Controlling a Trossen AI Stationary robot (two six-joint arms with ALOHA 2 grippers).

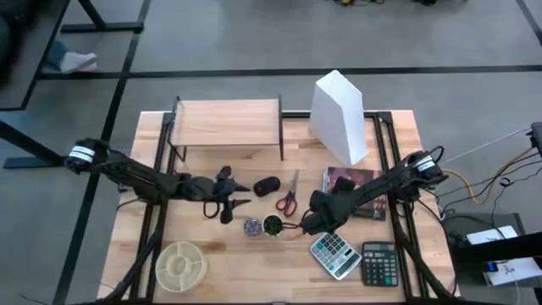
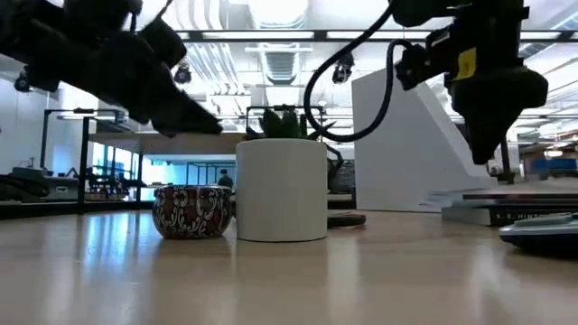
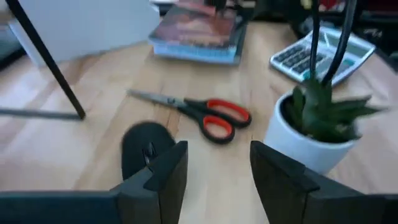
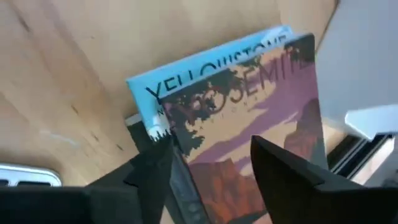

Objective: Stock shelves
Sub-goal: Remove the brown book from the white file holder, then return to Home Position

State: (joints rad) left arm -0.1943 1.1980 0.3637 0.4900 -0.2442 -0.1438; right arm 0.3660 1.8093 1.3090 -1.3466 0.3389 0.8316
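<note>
Grey floor [image 1: 254,34] crossed by dark lines; long ceiling lights [image 2: 271,34] glow above glass partitions

3 books [image 4: 249,124], 2 calcs [image 1: 356,257], 1 scissors [image 1: 288,196], 1 plant [image 1: 273,225].

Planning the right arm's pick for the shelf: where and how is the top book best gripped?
Right gripper is open over the stacked books. The top book lies flat, overhanging the blue Yellowstone book; probably pinch that overhanging edge, coming from above on the open-table side, away from the white file holder.
</note>
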